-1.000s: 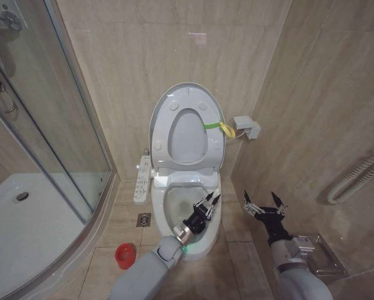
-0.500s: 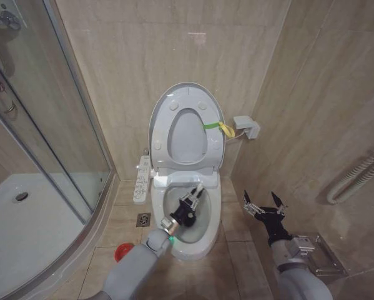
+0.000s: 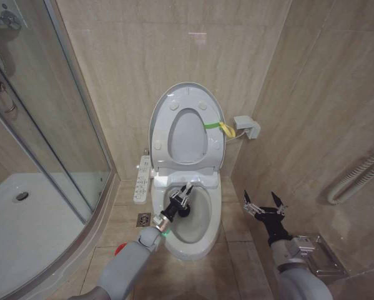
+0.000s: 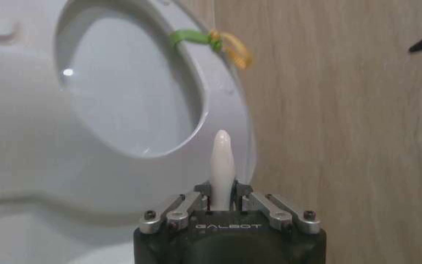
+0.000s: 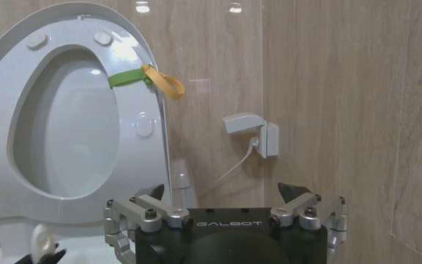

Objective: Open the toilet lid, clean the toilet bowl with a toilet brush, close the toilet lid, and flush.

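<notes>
The toilet lid [image 3: 187, 134] stands raised against the wall with the seat ring in front of it, a green-yellow band [image 3: 214, 125] at its right edge. The white toilet bowl [image 3: 199, 231] lies open below. My left gripper [image 3: 182, 200] hovers over the bowl's rear left part, shut on the pale handle [image 4: 221, 159] of the toilet brush; the bristle head is hidden. The raised lid [image 4: 123, 93] fills the space behind that handle. My right gripper [image 3: 263, 205] hangs open to the right of the bowl, holding nothing, and faces the wall right of the lid.
A glass shower enclosure [image 3: 43, 156] with a white tray takes up the left. A remote panel [image 3: 143, 178] hangs beside the toilet, above a floor drain [image 3: 143, 219]. A sliver of the red holder cup [image 3: 119, 246] peeks past my left arm. A wall socket [image 3: 246, 127] and a hose [image 3: 355, 175] sit right.
My left gripper has carried the brush from the bowl's front right back and to the left, toward the rear of the bowl. The right arm has not moved.
</notes>
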Robot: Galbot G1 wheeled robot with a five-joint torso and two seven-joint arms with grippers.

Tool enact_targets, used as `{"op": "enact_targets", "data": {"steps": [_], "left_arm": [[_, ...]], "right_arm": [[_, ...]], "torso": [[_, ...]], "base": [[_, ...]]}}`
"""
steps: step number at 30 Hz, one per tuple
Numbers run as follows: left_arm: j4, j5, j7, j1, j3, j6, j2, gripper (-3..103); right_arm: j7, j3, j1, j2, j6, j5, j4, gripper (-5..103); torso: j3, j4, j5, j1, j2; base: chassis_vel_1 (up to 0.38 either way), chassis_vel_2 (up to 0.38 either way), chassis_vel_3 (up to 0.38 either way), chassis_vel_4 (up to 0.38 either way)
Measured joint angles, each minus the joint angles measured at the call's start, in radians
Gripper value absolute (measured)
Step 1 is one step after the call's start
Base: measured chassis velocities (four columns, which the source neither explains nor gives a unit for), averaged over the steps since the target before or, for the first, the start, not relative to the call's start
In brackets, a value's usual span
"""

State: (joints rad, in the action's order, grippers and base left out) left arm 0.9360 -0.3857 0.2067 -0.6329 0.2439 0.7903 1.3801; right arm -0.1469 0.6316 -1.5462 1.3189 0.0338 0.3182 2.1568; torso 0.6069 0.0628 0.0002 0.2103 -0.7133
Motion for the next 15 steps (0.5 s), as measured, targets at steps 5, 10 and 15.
{"op": "enact_targets", "data": {"steps": [5, 10, 15], "left_arm": [[0.090, -0.001, -0.026, -0.012, 0.041, -0.028, 0.016, 20], [0.187, 0.013, -0.062, -0.039, 0.092, -0.073, 0.030, 20], [0.292, 0.067, -0.110, -0.074, 0.104, -0.127, 0.005, 20]], "right_arm": [[0.000, 0.000, 0.000, 0.000, 0.000, 0.000, 0.000, 100], [0.000, 0.000, 0.000, 0.000, 0.000, 0.000, 0.000, 100], [0.000, 0.000, 0.000, 0.000, 0.000, 0.000, 0.000, 100]], "torso": [[0.000, 0.0000, 0.0000, 0.000, 0.000], [0.000, 0.0001, 0.0000, 0.000, 0.000], [0.000, -0.0001, 0.0000, 0.000, 0.000]], "base": [[0.000, 0.000, 0.000, 0.000], [0.000, 0.000, 0.000, 0.000], [0.000, 0.000, 0.000, 0.000]]}}
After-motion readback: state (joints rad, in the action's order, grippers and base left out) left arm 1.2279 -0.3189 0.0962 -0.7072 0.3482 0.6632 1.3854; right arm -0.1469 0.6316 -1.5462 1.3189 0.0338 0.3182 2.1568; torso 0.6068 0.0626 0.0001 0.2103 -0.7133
